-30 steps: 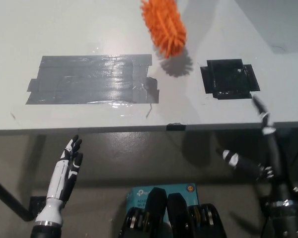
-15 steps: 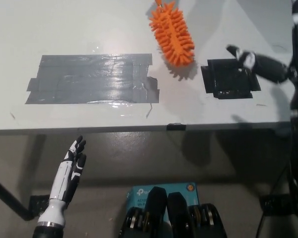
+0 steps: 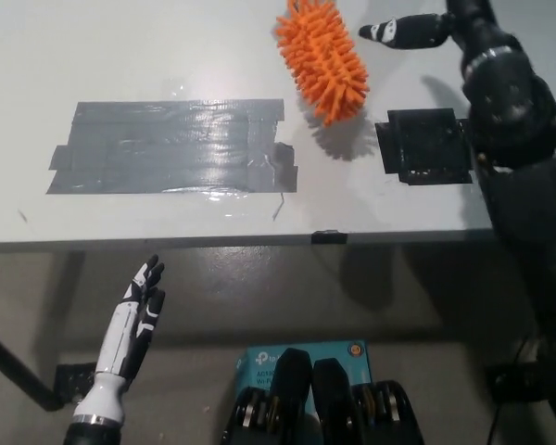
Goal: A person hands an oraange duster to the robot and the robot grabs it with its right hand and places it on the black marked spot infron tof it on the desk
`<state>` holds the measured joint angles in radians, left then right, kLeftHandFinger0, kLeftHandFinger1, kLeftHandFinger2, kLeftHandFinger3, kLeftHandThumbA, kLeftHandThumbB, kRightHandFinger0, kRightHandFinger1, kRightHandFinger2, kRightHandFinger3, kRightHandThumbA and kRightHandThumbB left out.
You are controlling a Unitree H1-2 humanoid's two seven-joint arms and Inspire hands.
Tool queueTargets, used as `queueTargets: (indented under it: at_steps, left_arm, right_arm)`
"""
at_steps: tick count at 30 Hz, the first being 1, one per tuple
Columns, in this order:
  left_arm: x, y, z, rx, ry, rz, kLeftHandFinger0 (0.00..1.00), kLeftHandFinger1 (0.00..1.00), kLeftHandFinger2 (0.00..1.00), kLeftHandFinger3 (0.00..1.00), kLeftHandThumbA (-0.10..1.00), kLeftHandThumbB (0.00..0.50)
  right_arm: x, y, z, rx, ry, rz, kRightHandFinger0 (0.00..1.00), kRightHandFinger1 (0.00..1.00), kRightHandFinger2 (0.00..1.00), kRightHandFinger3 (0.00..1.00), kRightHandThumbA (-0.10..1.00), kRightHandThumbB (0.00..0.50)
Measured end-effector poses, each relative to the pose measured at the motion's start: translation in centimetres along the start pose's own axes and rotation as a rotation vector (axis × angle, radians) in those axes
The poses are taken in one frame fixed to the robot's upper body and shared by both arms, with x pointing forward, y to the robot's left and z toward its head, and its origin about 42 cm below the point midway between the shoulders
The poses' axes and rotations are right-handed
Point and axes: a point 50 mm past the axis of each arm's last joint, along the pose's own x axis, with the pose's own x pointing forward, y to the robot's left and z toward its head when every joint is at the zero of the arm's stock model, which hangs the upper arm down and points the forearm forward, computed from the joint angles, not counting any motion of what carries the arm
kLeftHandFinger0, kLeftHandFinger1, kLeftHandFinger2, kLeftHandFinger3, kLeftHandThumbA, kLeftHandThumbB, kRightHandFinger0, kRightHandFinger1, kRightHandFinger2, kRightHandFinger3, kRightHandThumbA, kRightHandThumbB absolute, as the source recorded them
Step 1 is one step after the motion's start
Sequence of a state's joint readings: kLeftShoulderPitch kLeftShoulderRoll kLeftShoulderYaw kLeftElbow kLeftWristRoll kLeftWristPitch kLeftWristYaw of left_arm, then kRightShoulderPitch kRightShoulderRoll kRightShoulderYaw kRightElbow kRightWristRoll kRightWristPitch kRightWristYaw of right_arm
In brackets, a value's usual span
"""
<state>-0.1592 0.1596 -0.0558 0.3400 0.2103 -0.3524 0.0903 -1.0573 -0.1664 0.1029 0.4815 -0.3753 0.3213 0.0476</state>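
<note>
Orange bristles fill the top middle of the frame: the duster hangs tilted above the white desk, its shadow falling just below it, so it is being held up in the air, not resting. Whoever offers it is out of the picture above. The black right hand is up at the top right, just beside the duster's upper end but apart from it, one white-tipped finger pointing towards the bristles; its fingers look loosely spread and they hold nothing. That placing reads as a reach for the handover, with the grasp not yet made. Directly beneath the black forearm, right of centre, sits the black marked spot, partly covered by the arm, a short way from the duster. A large patch of grey tape lies on the desk's left half. The white left hand idles at lower left below the desk edge, fingers straight and close together, empty.
</note>
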Motion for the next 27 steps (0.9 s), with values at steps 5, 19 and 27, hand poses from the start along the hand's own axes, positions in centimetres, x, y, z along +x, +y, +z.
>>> queueTargets:
  at_steps: [5, 19, 27]
  left_arm:
    - [0.0, -0.1, 0.0, 0.004, 0.006, -0.005, 1.0, 1.0, 1.0, 1.0, 1.0, 0.192]
    - [0.8, -0.4, 1.5, 0.045, -0.033, -0.062, 1.0, 1.0, 1.0, 1.0, 1.0, 0.173]
    - [0.8, -0.6, 1.6, 0.061, -0.028, -0.079, 1.0, 1.0, 1.0, 1.0, 1.0, 0.176]
  right_arm:
    - [2.7, 1.8, -1.5, -0.004, 0.162, 0.093, 1.0, 1.0, 1.0, 1.0, 1.0, 0.413]
    - [5.2, 7.5, -0.1, 0.038, 0.364, 0.283, 1.0, 1.0, 1.0, 1.0, 1.0, 0.409]
    - [4.6, 8.6, -1.8, 0.011, 0.407, 0.318, 1.0, 1.0, 1.0, 1.0, 0.98, 0.418]
